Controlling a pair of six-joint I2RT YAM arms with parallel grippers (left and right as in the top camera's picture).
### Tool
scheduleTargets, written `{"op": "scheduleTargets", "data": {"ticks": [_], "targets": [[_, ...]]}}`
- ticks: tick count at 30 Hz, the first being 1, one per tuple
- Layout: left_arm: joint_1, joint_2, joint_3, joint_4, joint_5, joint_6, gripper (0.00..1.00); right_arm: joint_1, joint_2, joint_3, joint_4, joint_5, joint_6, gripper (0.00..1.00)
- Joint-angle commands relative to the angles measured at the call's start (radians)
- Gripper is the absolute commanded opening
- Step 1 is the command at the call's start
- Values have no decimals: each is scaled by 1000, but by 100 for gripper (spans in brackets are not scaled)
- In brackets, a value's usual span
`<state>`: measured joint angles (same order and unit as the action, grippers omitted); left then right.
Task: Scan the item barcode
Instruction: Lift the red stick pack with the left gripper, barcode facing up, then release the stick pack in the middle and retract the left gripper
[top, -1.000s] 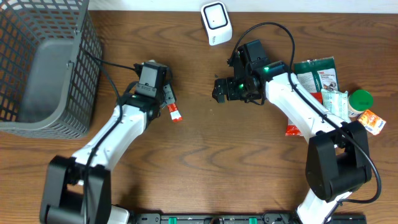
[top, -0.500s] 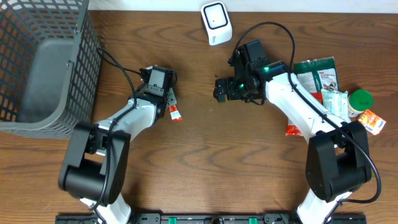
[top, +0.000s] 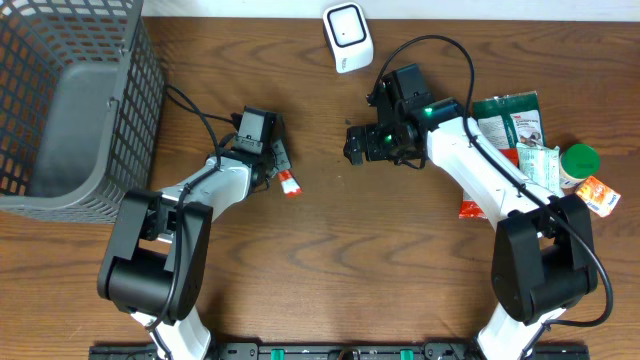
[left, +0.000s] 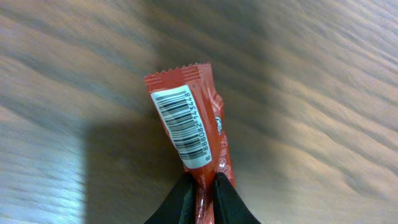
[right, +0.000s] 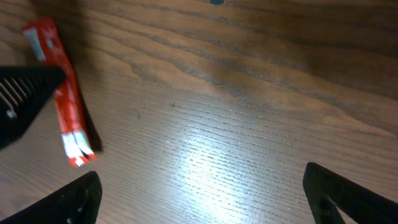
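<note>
Left gripper (left: 202, 186) is pinched narrow on the middle of the red sachet (left: 189, 124). Only the left wrist view shows its barcode label (left: 183, 127). Overhead, the sachet sits at that gripper's 5 o'clock and the white scanner (top: 346, 37) at 1 o'clock. Right gripper (right: 205, 199) gapes wide, holding nothing.

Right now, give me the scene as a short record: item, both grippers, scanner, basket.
item: red packet, barcode label facing the left wrist camera
left gripper: shut on the middle of the red packet
right gripper: open, holding nothing
scanner: white, at the far edge of the table, apart from both grippers
basket: grey wire, far left
other goods: piled at the right
packet lifted or resting: cannot tell
</note>
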<state>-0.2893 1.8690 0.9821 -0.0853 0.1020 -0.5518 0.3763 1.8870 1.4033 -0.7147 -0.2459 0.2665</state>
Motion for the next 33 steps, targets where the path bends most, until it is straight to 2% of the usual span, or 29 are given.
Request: {"op": "scheduleTargets", "data": {"ticks": [1,8,10,13,14,18,25,30,33], "targets": [[-26,25,-17,-93,175,-107,12,-2,-2,-6,-8,9,-14,95],[-77,16,-17,-154,196,-119,17,7,-2,-6,-27,5,-82,89],[-84,-8,-17,-166,203,-119,28,7,-5,-5,-30,5,-82,87],[-85,-81,-17,-194,199,-92,35,14,-16,-5,-34,2,-116,87],[-81,-108,-17,-203,192,-84,41,18,-21,-5,-35,1,-129,87],[-57,-251,-17,-267,100,-63,59,46,-45,-5,-45,1,-144,86],[29,-435,-17,-434,-85,47,63,129,-51,-5,-45,2,-144,79],[158,-471,-17,-531,-96,77,64,228,-50,-5,-22,20,-140,77],[225,-470,-17,-567,-96,89,73,288,-50,-5,-5,60,-140,77]]}}
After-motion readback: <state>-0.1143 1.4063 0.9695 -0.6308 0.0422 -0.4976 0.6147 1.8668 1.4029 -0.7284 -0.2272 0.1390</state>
